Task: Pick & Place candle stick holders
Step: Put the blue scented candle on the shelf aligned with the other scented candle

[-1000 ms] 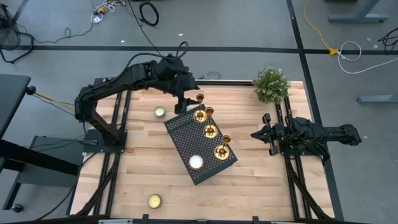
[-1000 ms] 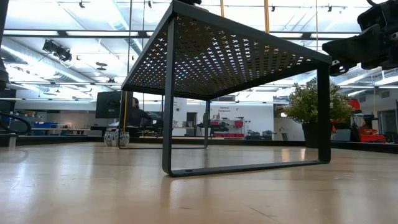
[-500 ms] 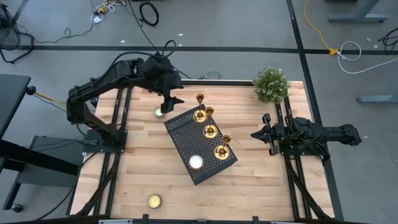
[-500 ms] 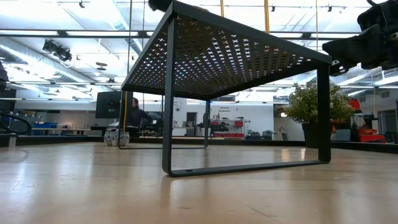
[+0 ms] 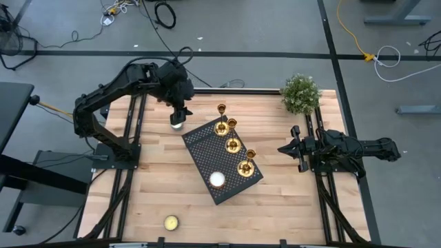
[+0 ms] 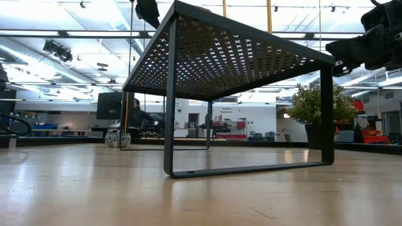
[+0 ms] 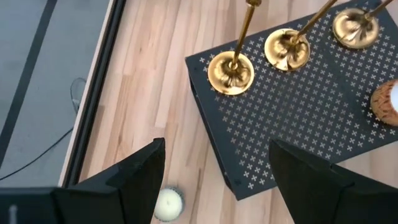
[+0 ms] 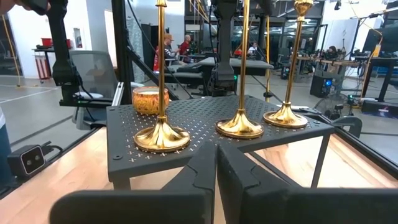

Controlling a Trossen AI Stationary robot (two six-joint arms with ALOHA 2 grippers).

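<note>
Overhead, three candle stick holders [image 5: 233,145] plus tealight [image 5: 218,180] atop perforated stand [image 5: 204,153].

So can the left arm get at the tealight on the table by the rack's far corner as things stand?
Probably yes. The left gripper hangs open right above the tealight, which sits on bare table beside the black rack; nothing lies between them.

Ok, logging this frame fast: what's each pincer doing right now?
Left pincer: open, empty, above the tealight beside the black rack.
Right pincer: closed, holding nothing, waiting at the table's right side.
</note>
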